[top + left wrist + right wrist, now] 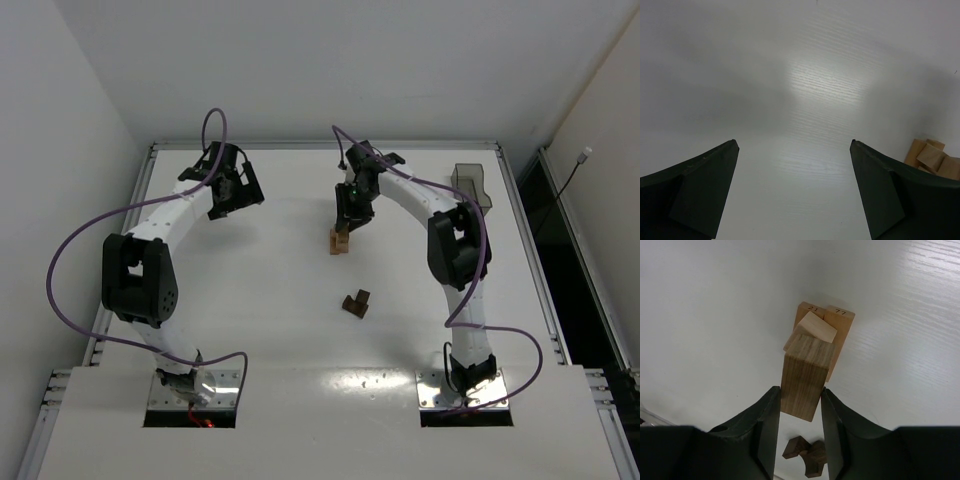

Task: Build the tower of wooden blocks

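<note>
My right gripper [348, 222] [799, 390] is opening around a tan wood block [802, 375], held upright just over the tower [341, 241]. In the right wrist view the tower [827, 322] shows as two tan blocks side by side, with a paler block lying tilted on them. Two dark brown blocks [356, 303] [807, 455] lie together on the table nearer the arm bases. My left gripper [235, 195] [794, 142] is open and empty over bare table at the far left. The tan blocks [932, 157] show at the right edge of its view.
A smoky translucent plastic bin [470, 185] stands at the far right of the white table [260, 290]. A raised metal rim [300, 146] runs round the table's edges, with white walls behind and to the left.
</note>
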Controlling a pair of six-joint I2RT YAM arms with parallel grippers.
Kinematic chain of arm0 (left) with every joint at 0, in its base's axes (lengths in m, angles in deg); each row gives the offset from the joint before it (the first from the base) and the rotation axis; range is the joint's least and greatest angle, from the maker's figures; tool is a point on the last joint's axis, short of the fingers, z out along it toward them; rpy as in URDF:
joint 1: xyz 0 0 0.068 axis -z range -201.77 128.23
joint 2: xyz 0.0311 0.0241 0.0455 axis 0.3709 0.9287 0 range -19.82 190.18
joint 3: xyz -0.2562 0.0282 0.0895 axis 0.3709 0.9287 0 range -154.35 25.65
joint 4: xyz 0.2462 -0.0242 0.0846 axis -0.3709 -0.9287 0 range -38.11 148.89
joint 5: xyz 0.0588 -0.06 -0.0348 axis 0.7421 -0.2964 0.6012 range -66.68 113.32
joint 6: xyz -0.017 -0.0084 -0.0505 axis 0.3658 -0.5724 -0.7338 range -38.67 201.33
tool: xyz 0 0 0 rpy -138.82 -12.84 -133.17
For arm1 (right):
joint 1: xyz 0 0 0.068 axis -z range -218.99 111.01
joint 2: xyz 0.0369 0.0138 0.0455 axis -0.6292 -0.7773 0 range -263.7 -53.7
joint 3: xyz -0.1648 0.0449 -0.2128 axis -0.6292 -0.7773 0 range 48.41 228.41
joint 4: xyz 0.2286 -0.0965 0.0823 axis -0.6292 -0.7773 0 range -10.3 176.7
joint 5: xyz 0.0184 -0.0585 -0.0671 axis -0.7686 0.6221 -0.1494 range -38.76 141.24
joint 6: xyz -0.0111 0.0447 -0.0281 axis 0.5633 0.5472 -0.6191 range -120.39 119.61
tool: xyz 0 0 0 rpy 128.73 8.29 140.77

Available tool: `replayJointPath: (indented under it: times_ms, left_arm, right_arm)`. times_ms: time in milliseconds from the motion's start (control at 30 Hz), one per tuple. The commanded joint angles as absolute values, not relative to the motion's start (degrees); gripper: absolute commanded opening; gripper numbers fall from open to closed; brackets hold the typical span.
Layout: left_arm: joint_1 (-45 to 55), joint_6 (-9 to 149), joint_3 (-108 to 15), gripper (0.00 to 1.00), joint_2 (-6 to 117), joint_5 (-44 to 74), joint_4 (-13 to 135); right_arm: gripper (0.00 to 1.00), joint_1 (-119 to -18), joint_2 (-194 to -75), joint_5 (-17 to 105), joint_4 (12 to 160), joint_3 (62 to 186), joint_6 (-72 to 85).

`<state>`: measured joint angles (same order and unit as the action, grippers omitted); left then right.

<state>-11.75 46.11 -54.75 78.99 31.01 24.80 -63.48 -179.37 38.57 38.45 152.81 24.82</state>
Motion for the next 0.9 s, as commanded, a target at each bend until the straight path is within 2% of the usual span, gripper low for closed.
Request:
replayJointPath:
  times_ms: [0,33,67,100,167,233,300,467,567,700,833,867]
  left_arm:
    - [-12.54,45.21,-55.29,0.92,78.71,30.44,26.10]
    - [-12.54,45.21,-55.29,0.92,78.71,30.44,26.10]
    - [-12.54,45.21,-55.29,0.92,78.71,30.44,26.10]
    - [-12.54,45.21,-55.29,0.92,78.71,30.44,26.10]
    - [-12.54,45.21,-55.29,0.92,78.71,30.44,26.10]
    - [-12.54,45.21,-55.29,0.92,78.71,30.44,26.10]
    - [-12.54,45.21,-55.29,0.92,78.71,30.44,26.10]
    - [-12.54,45.21,-54.77,0.92,77.57,30.44,26.10]
    - [-12.54,45.74,-54.24,0.92,76.34,30.44,26.10]
    - [-11.49,46.35,-51.26,0.92,74.67,31.49,26.72]
    - [-10.96,48.46,-50.02,0.92,72.65,30.54,27.94]
    - [-10.96,51.16,-50.02,0.92,72.65,29.49,28.47]
  right_arm:
    - [0.33,-63.25,-179.74,36.30,38.98,154.67,24.75]
    - [0.45,-63.25,-179.74,35.69,39.50,154.67,24.75]
    - [0.46,-63.25,-179.74,34.99,39.50,154.67,24.14]
    - [0.55,-63.25,-179.74,34.11,39.50,154.67,24.13]
    - [0.60,-63.25,-178.95,33.13,39.50,154.67,23.52]
    - [0.72,-62.72,-178.34,30.86,40.03,155.19,22.90]
    - [0.77,-62.72,-177.54,30.32,40.03,155.20,21.33]
    - [0.77,-63.25,-169.12,31.46,41.60,151.26,13.53]
    - [0.77,-63.25,-156.92,32.77,45.73,140.29,7.37]
    - [0.76,-64.12,-139.16,37.16,51.97,118.80,-11.14]
    - [0.66,-66.32,-126.14,42.18,54.01,101.09,-25.76]
    - [0.61,-66.32,-124.38,42.19,54.01,98.27,-28.57]
